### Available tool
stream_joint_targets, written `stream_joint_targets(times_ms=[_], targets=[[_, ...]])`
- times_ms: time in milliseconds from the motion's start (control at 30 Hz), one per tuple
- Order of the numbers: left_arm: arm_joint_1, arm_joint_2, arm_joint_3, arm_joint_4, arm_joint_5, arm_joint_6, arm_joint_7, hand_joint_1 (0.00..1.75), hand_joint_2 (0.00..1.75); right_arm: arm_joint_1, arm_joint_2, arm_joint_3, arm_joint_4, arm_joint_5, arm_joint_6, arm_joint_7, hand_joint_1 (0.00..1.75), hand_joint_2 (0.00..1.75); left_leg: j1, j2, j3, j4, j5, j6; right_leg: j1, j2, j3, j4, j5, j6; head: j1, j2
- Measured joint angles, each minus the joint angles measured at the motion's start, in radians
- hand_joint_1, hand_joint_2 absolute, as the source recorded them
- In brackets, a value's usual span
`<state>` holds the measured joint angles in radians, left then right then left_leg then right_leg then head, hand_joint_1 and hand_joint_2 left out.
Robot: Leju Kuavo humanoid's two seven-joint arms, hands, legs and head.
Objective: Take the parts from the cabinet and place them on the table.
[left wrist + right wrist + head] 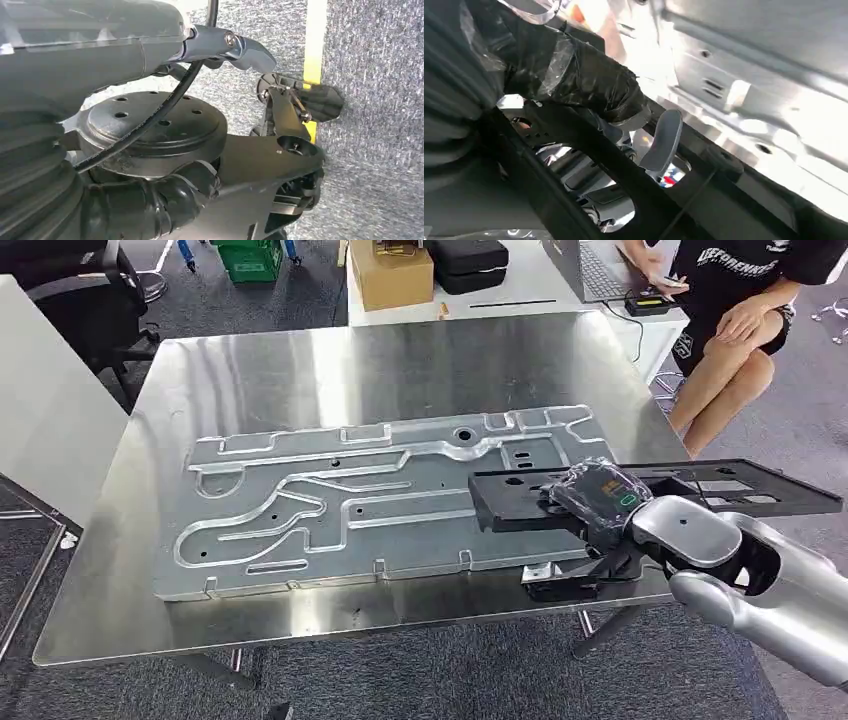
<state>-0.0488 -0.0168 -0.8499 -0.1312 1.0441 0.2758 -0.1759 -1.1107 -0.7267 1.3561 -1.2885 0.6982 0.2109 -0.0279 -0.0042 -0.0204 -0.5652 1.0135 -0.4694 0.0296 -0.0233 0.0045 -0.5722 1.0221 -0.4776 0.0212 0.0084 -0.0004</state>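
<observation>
A long black part [700, 488] with cut-outs hangs flat over the table's right side, its left end above the big silver stamped panel [330, 505]. My right hand [603, 502], wrapped in clear film, grips the part near that left end, with dark fingers [575, 580] under it. The right wrist view looks along the black part [589, 150] with the grey thumb [664, 135] against it and the shiny panel [749, 75] beyond. My left hand [235, 47] hangs over grey carpet, one silver finger stretched out with nothing in it.
The steel table [100, 590] shows bare margins at its front and left. Behind it stand a cardboard box [390, 275], a black case [468, 262] and a laptop [600, 270]. A person [740, 320] sits at the back right. A white panel [40, 410] stands at the left.
</observation>
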Motion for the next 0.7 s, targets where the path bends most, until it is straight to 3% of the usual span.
stream_joint_targets(times_ms=[367, 700], targets=[[-0.006, 0.0, -0.039, 0.0, 0.001, 0.034, 0.005, 0.0, 1.75, 0.1, 0.122, -0.166, 0.299, 0.17, -0.104, -0.034, 1.75, 1.75, 0.0, -0.001, 0.0, 0.0, 0.0, 0.0, 0.0, -0.001, 0.0, 0.0, 0.0, 0.0, 0.0, 0.0], [-0.01, 0.001, -0.055, 0.0, 0.02, 0.043, 0.007, 0.0, 1.75, 0.09, 0.271, -0.244, 0.503, 0.236, -0.119, -0.059, 1.75, 1.75, 0.0, 0.0, 0.0, 0.0, 0.0, 0.0, 0.0, 0.0, 0.0, 0.001, 0.0, 0.0, 0.0, 0.0]])
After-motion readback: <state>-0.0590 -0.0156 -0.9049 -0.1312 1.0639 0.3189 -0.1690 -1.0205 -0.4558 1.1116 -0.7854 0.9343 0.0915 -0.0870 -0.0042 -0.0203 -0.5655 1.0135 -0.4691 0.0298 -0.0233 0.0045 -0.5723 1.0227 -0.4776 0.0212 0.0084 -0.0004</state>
